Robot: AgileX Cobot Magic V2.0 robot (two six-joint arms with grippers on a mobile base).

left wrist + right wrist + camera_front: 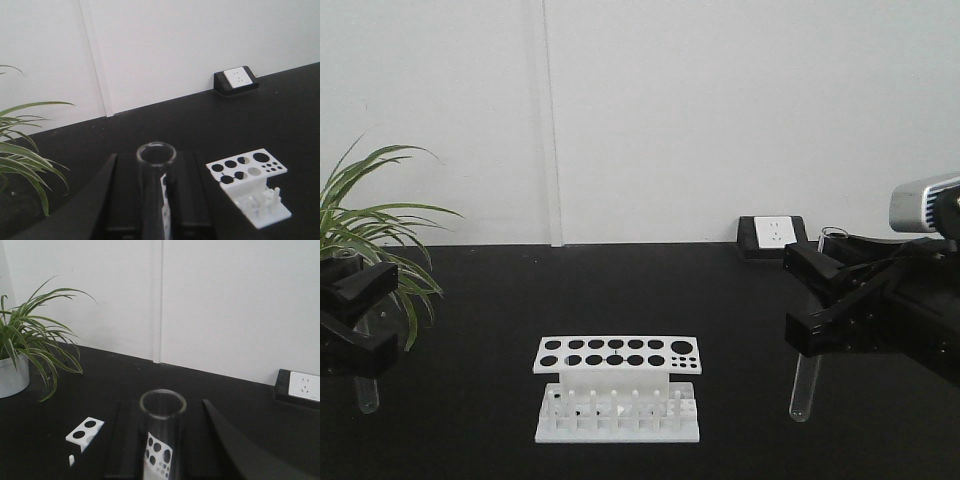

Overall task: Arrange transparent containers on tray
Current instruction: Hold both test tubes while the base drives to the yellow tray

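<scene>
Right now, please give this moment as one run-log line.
left gripper: holds left test tube rim-up | right gripper: holds right test tube rim-up | white tube rack: empty, between grippers | tray: not in view

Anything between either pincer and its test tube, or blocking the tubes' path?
Nothing at the grasp: the left pincer holds the left test tube, the right pincer the right test tube. No tray shows; only the white rack stands between the arms.
</scene>
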